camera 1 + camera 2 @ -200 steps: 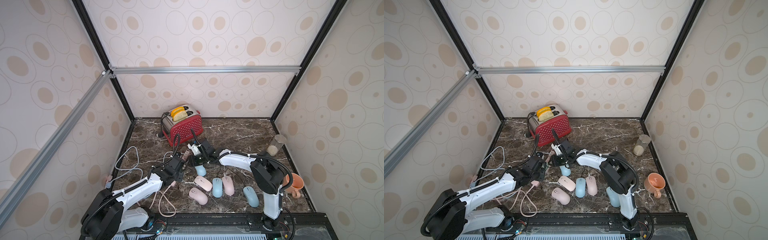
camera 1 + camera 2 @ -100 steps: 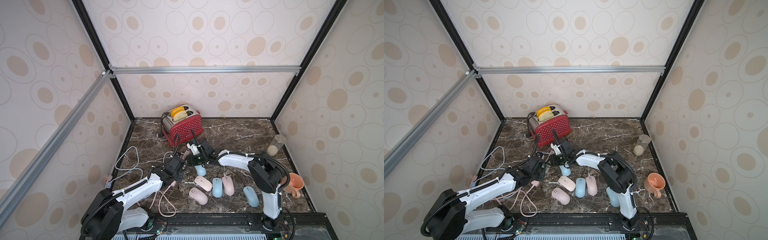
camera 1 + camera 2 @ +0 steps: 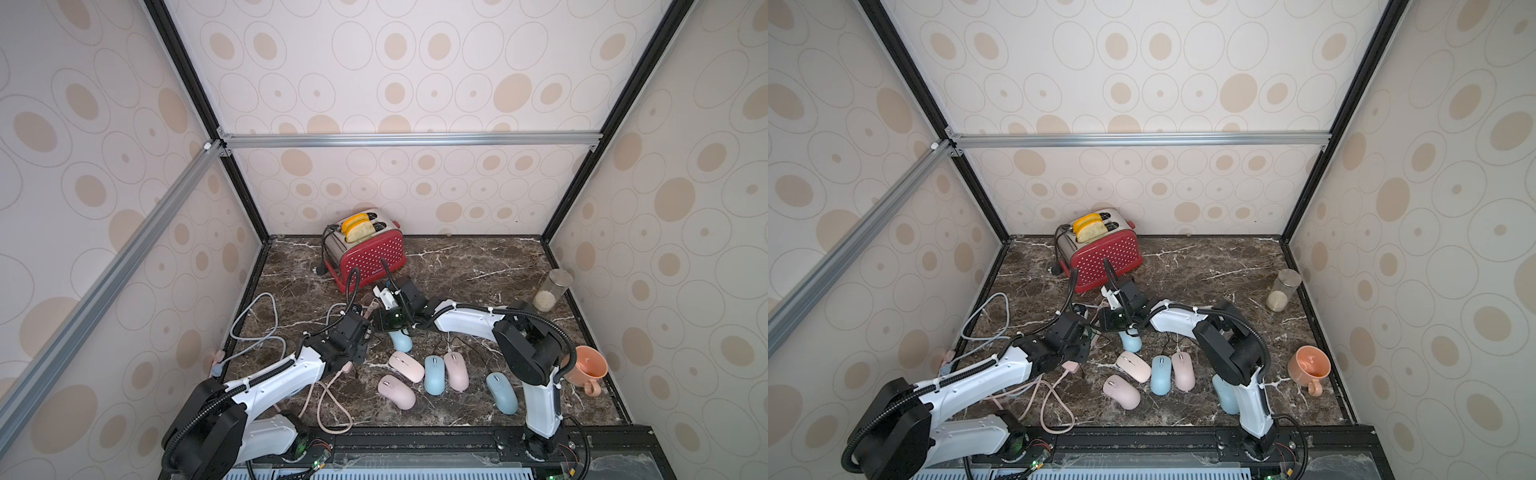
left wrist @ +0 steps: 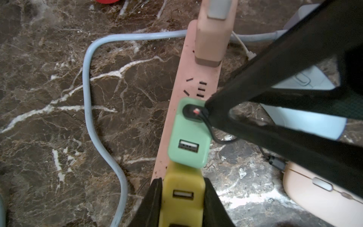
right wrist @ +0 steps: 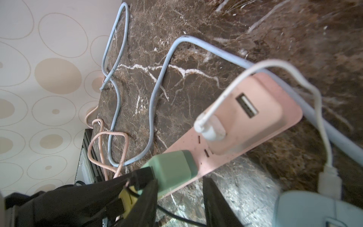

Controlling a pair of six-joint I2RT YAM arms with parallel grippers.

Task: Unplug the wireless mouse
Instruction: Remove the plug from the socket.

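A pink power strip (image 4: 198, 84) carries a yellow adapter (image 4: 181, 208), a green adapter (image 4: 188, 137) and a pink adapter (image 5: 255, 118). My left gripper (image 4: 182, 180) is shut on the yellow adapter. A black plug (image 4: 193, 113) with a thin black cable sits in the green adapter, and a finger (image 4: 255, 74) of my right gripper touches it. My right gripper (image 5: 180, 181) is open, one finger against the green adapter's (image 5: 170, 169) side. A white cable (image 5: 322, 118) runs from the pink adapter into a blue mouse (image 3: 402, 340). Both grippers meet beside that mouse in both top views.
Several pink and blue mice (image 3: 434, 374) lie near the front of the marble table (image 3: 478, 257). A red toaster (image 3: 365, 253) stands at the back, a glass jar (image 3: 550, 291) and an orange cup (image 3: 584, 368) at the right. Blue-grey cable (image 3: 253, 328) and pink cable (image 3: 332, 407) loop at the left.
My right arm has edged slightly toward the left arm and the power strip. The left arm and its grip have not moved.
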